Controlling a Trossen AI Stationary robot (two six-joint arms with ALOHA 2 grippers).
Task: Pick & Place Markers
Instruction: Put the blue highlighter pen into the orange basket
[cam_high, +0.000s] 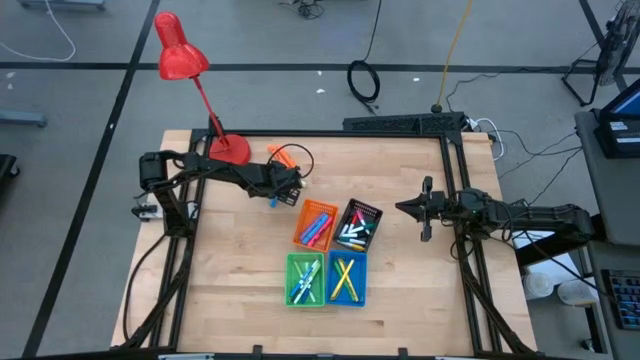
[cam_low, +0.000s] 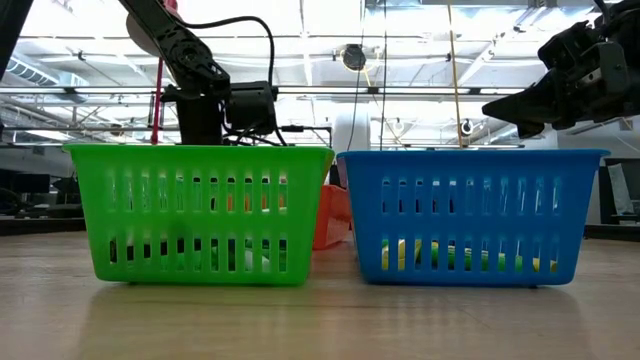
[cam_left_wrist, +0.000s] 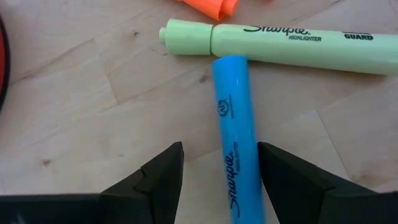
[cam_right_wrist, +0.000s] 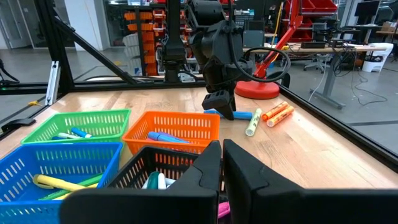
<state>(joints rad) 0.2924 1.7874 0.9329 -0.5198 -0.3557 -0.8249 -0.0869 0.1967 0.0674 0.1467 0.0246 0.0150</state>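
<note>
The left gripper (cam_left_wrist: 220, 171) is directed at a wooden table top (cam_left_wrist: 81, 106), its two dark fingers (cam_left_wrist: 163, 173) spread apart. A blue marker (cam_left_wrist: 235, 134) lies lengthwise in the gap between them, nearer one finger, with no contact visible on either side. Its far end meets the side of a pale green highlighter (cam_left_wrist: 280, 45) lying crosswise, cap end toward the bare wood. Beyond the highlighter, part of an orange marker (cam_left_wrist: 212, 6) shows at the frame edge. A red curved edge (cam_left_wrist: 2, 68) shows at one side.
</note>
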